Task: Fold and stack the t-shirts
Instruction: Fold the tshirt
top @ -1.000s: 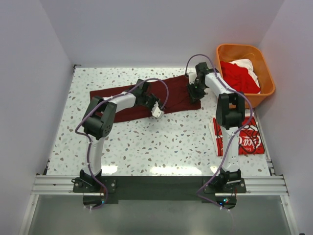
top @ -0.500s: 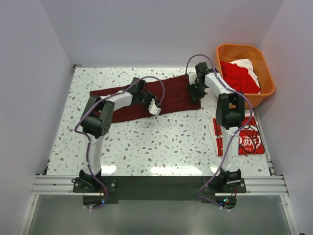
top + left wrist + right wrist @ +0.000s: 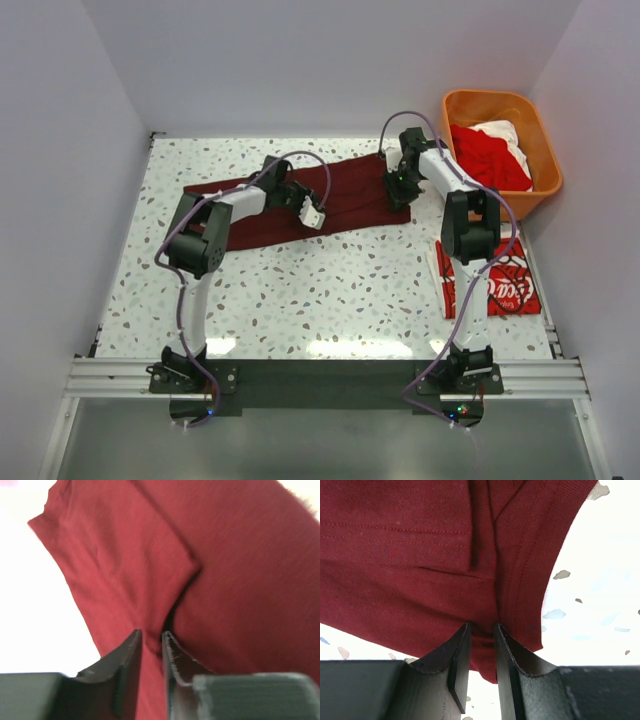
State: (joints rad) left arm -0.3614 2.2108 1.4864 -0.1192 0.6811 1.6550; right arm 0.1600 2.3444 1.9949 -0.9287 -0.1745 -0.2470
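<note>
Maroon shirt (image 3: 345, 195) lies spread across upper-centre tabletop (image 3: 300, 290). Left fingers (image 3: 134, 645) nearly closed, over a fold; right fingers (image 3: 461, 642) likewise on hem. Advice: move both together, cloth taut, edges aligned.

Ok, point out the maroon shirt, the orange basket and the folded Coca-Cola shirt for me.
maroon shirt (image 3: 360, 195), top view, flat cloth between the arms.
orange basket (image 3: 485, 103), top view, its far wall.
Coca-Cola shirt (image 3: 515, 285), top view, its white script.

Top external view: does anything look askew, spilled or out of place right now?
Only the dark maroon cloth t-shirt: it lies slanted across the speckled table, a half-folded band under the left pincer and right pincer. Nothing spilled.
</note>
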